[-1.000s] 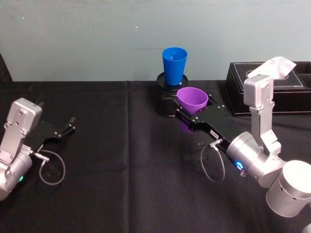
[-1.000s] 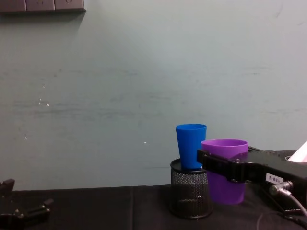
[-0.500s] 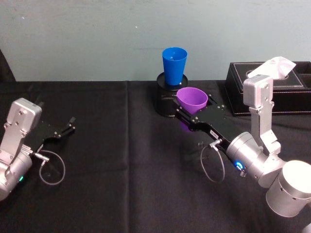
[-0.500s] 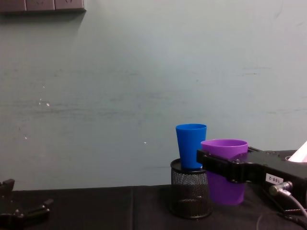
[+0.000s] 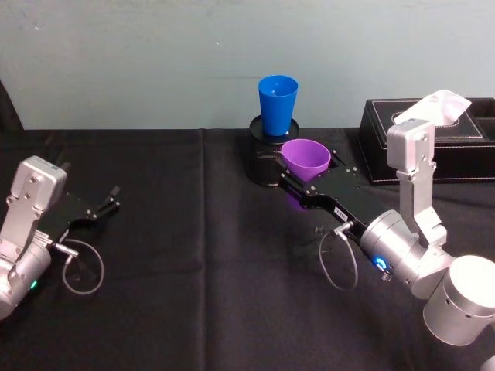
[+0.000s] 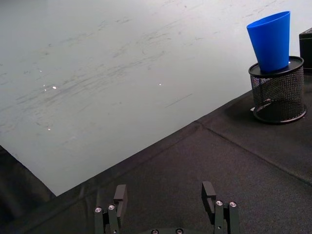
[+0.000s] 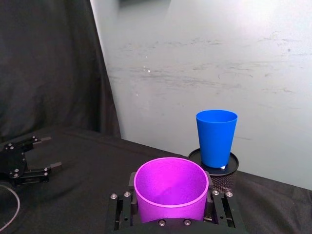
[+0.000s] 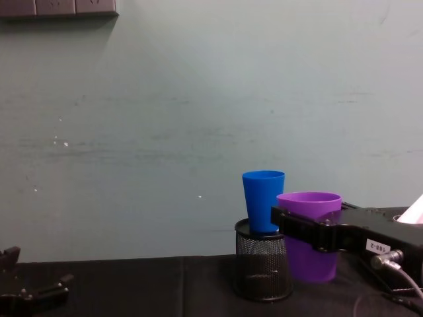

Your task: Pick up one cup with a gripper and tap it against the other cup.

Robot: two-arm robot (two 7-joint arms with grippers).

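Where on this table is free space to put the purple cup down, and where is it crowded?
Free: the black tablecloth between the left gripper and the right gripper, which holds the purple cup. Crowded: the rear right, where the mesh pen holder carrying the blue cup stands near the black box.

Purple cup (image 7: 170,187) held in jaws, blue cup (image 7: 216,136) beyond

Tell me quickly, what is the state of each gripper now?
Left gripper: open, holding nothing.
Right gripper: closed on the purple cup.
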